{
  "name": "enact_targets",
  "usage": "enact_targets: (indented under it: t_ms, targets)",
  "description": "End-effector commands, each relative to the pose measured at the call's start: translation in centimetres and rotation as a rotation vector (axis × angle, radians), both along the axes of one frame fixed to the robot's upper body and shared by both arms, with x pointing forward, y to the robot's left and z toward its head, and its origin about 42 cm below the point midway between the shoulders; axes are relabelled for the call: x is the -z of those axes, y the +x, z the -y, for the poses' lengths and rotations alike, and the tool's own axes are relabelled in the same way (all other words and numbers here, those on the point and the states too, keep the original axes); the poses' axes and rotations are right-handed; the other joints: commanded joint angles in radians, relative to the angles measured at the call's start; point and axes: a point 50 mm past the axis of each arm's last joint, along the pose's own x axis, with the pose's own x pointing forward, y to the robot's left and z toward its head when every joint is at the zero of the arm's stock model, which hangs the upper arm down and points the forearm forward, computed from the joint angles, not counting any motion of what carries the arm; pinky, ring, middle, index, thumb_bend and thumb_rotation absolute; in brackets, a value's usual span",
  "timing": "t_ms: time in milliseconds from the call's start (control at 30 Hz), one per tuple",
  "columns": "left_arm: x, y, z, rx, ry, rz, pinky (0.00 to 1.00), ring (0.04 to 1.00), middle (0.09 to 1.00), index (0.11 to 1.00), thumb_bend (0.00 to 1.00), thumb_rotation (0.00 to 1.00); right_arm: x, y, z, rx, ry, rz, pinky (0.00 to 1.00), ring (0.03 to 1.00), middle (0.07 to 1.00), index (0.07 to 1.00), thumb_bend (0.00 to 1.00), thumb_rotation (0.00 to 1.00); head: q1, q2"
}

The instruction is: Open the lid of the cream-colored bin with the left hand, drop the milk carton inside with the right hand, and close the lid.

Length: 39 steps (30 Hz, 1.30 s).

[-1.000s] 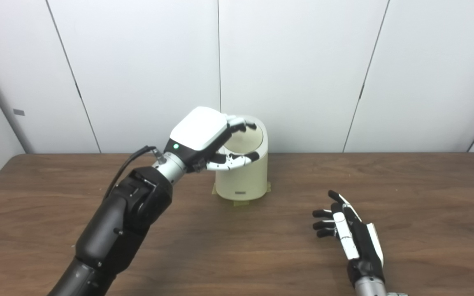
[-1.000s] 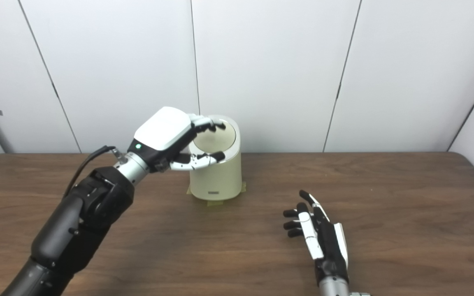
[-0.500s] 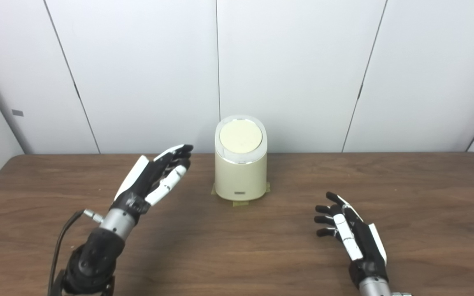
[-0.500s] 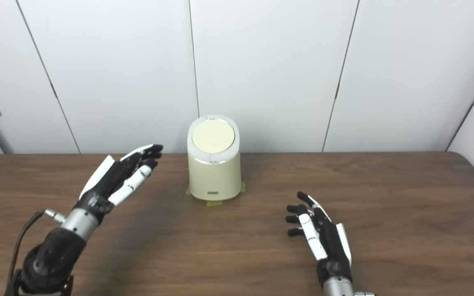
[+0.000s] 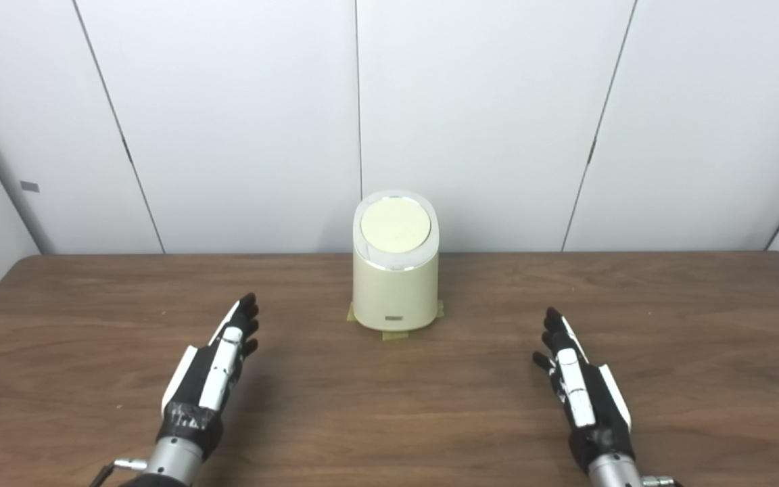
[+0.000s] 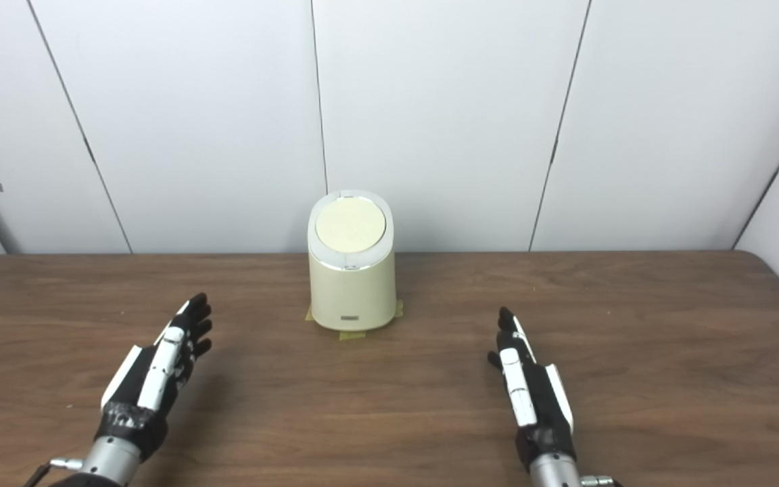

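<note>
left hand: low, empty, fingers straight | right hand: low, empty, fingers straight

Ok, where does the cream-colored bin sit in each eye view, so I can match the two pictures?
Left eye view: the cream-colored bin stands at about picture centre, at the table's far edge, lid shut.
Right eye view: the same bin sits a little left of centre, between the left hand and the right hand.
Shared landmark: the tape patches under the bin's base.
</note>
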Motion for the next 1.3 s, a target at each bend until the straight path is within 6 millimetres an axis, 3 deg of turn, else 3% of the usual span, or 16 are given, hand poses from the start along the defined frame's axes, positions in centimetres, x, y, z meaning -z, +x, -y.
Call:
enact_targets:
  t_ms: [0,267,667,1100,1200,1267]
  targets:
    - [-0.8,0.3,0.1,-0.005,0.002,0.071,1.00,1.000,1.000,1.000,0.43,1.00,-1.9,0.7,-0.5,-0.013,0.004,0.085,0.96,1.000,1.000,0.992,0.58,1.00,-0.003,0.003]
    - [0.9,-1.2,1.2,-0.036,-0.053,0.042,1.00,1.000,1.000,1.000,0.40,1.00,-1.9,-0.1,0.4,-0.026,-0.004,0.071,0.99,1.000,1.000,1.000,0.60,1.00,-0.014,0.025]
    - [0.0,-2.3,2.6,-0.036,-0.059,0.045,1.00,1.000,1.000,1.000,0.40,1.00,-2.3,-1.6,1.8,-0.019,0.016,0.053,0.98,1.000,1.000,0.997,0.62,1.00,0.008,0.078]
    - [-1.1,-1.7,2.6,-0.049,-0.058,0.034,1.00,1.000,1.000,1.000,0.42,1.00,-3.0,-1.1,1.5,-0.025,0.023,0.046,0.92,0.968,0.978,0.985,0.60,1.00,0.021,0.120]
    - [-1.2,-1.5,2.5,-0.049,-0.061,0.032,1.00,1.000,1.000,1.000,0.43,1.00,-3.2,-0.8,1.6,-0.031,0.020,0.062,0.89,0.953,0.975,0.992,0.59,0.90,0.017,0.124]
    - [-1.3,-1.4,2.5,-0.041,-0.069,0.035,1.00,1.000,1.000,1.000,0.44,1.00,-3.5,-0.6,1.5,-0.033,0.036,0.069,0.85,0.936,0.971,0.990,0.61,0.75,0.015,0.124]
